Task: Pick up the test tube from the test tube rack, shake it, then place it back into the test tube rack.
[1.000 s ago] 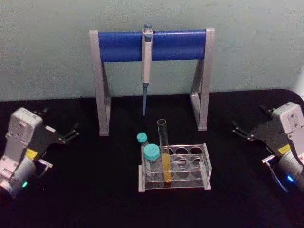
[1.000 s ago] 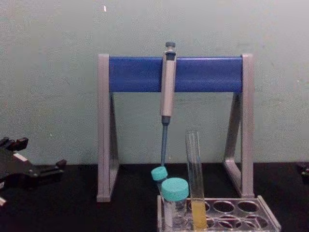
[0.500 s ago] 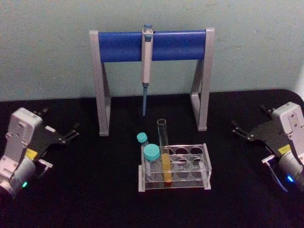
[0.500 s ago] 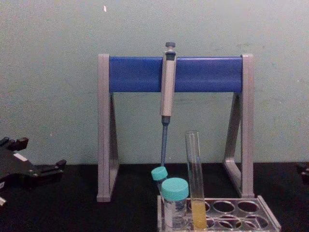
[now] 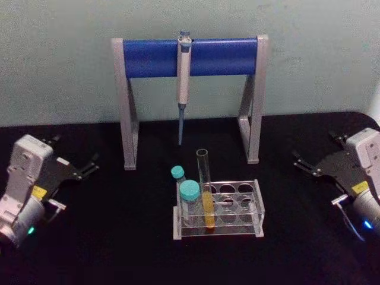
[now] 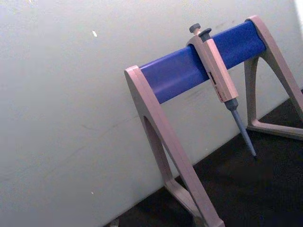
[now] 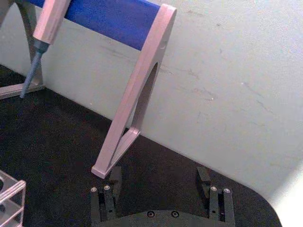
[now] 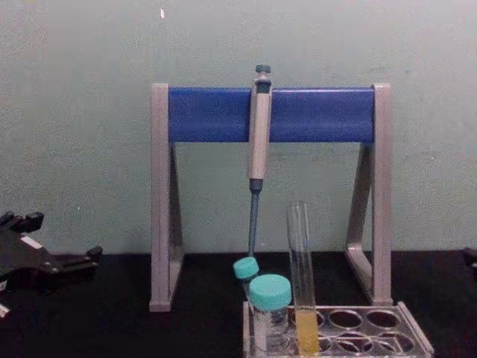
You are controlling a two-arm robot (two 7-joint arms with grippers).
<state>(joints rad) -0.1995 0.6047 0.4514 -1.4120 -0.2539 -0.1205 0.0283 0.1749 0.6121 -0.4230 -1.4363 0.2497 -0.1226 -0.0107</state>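
The test tube (image 5: 205, 193) stood upright in the test tube rack (image 5: 259, 208), whose lower part the chest view cut off. The left gripper (image 5: 74, 152) and right gripper (image 5: 319, 149) sat well aside, both released, empty.

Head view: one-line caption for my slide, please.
Tall clear glass test tube with yellow-orange liquid stands in low clear plastic rack, left gripper and right gripper flanking, open.

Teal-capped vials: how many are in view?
2. The larger teal-capped clear vial stands at the clear plastic rack's front left, beside the tall glass test tube; the smaller one stands just behind it. None seems hidden.
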